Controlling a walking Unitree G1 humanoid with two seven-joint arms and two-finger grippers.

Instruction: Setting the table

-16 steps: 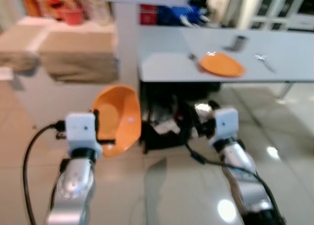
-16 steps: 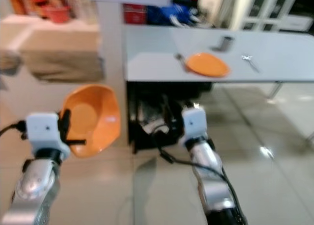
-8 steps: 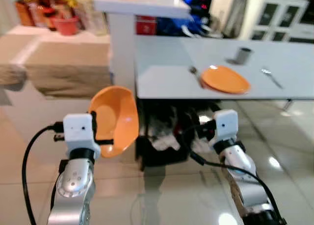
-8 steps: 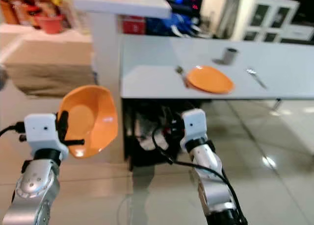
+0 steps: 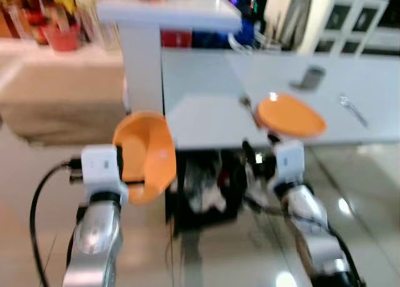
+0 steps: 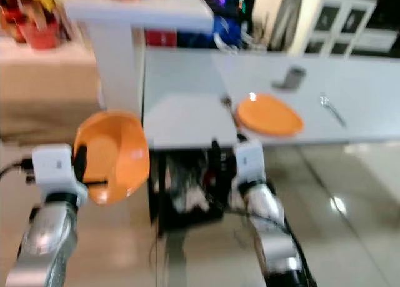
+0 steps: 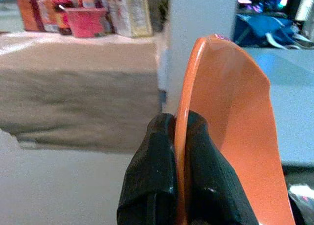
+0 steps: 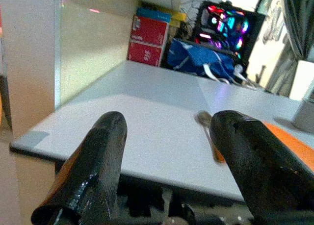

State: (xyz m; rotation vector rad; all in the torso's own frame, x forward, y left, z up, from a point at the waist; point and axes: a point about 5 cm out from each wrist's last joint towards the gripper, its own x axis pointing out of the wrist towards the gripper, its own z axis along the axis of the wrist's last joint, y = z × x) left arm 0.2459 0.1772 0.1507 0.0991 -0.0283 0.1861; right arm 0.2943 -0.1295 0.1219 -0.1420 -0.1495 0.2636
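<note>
The orange bowl (image 5: 147,154) stands on edge, its rim pinched in the left pincer (image 7: 179,186), short of the counter (image 5: 206,115). The counter's corner sits nearer than a second ago. The right pincer (image 8: 169,161), fingers spread and empty, faces a spoon (image 8: 208,132) beside the orange plate (image 5: 290,114).

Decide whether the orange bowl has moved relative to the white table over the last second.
Yes. The orange bowl, pinched in the left end effector, now overlaps the white table edge; earlier it hung farther back, short of it. The robot carried it closer.
</note>
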